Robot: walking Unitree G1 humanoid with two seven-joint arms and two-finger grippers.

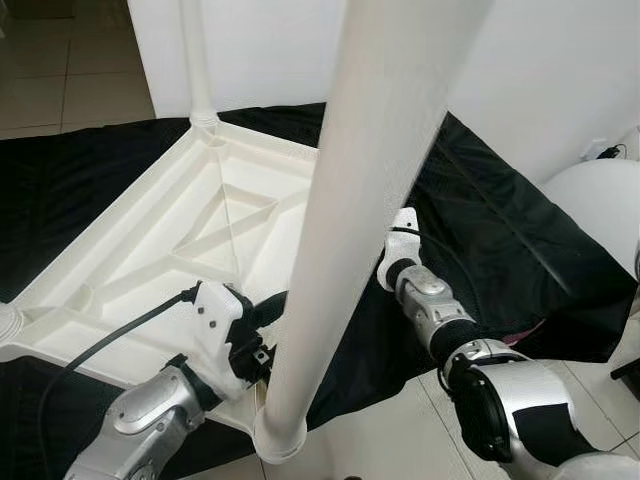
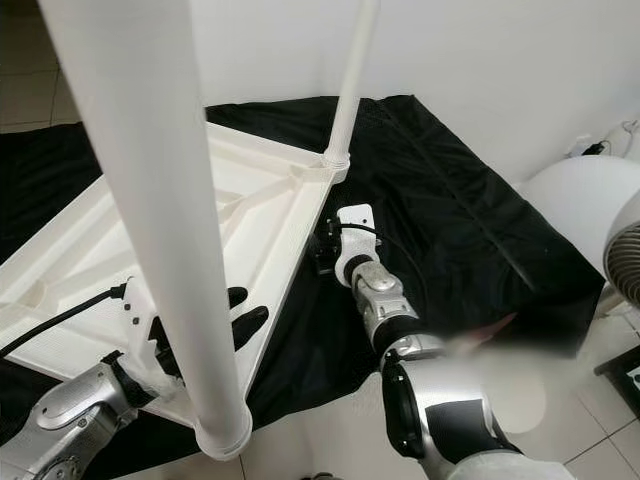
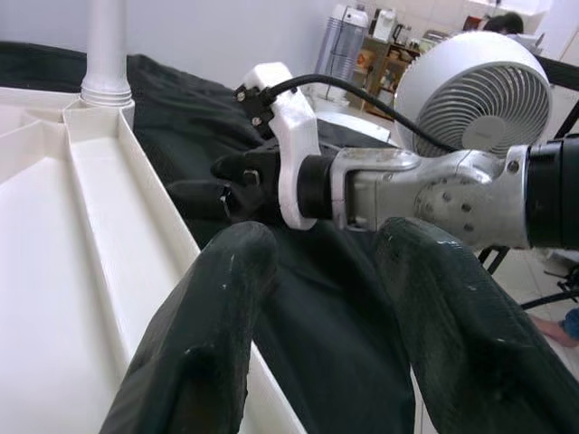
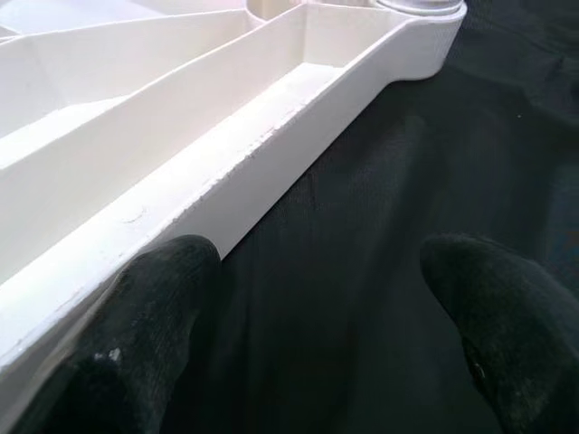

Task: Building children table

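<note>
White plastic children's table top [image 1: 190,250] lies upside down on black cloth [image 1: 520,260], ribbed underside facing up, with diagonal bracing ribs and a raised rim. Round sockets at the corners. Near leg [image 1: 350,200], a thick white tube, stands upright in the near corner socket [image 1: 278,432], looming close to the camera. Far leg [image 2: 352,80], thinner-looking white tube, stands upright in the far corner socket [image 2: 336,162]. Another socket [image 1: 8,322] at the left corner; whether it holds a leg cannot be told.
</note>
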